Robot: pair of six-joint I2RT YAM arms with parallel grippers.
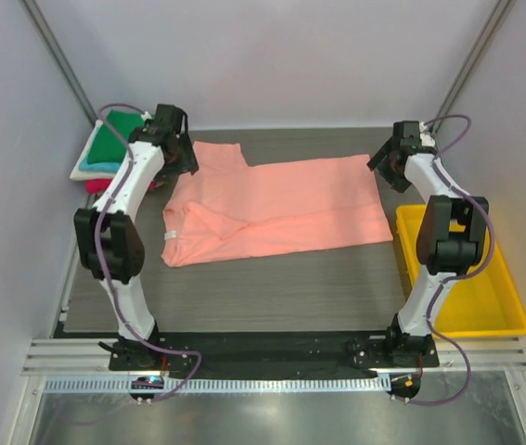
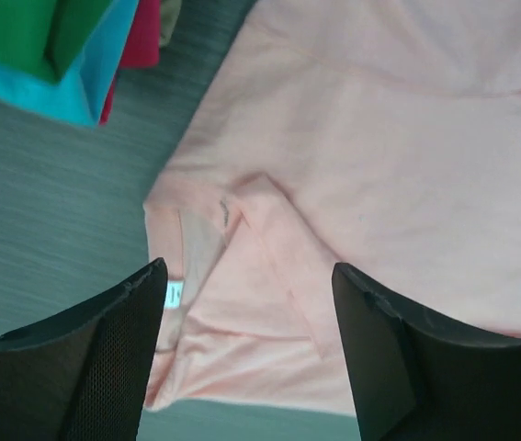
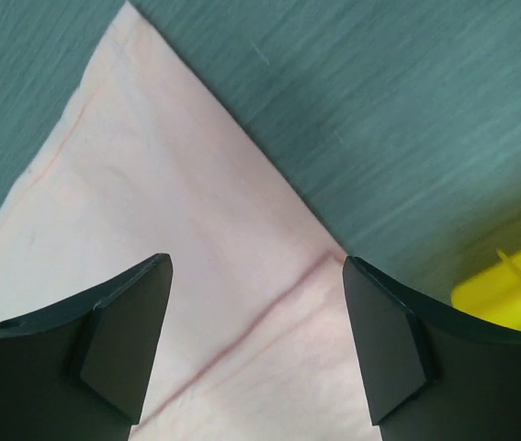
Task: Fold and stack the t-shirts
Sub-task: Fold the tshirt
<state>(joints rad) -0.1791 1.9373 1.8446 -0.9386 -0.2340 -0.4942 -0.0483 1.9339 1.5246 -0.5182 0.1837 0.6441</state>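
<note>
Left claw (image 2: 248, 276) spread wide, holding nothing, hovers over the collar end of the salmon-pink shirt (image 1: 272, 209). The white label (image 2: 175, 294) shows by its left finger. Folded shirts (image 1: 109, 148), green on top, sit just off its outer side. Right claw (image 3: 257, 271) equally wide, empty, hangs above the shirt's hem corner, which lies flat on the table (image 1: 272, 297); yellow bin (image 1: 467, 297) close beside it.

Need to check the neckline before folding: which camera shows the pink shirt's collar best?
Left wrist: the collar is close up, folds clear. Top external shows it small; right wrist shows only the shirt's far corner.
</note>
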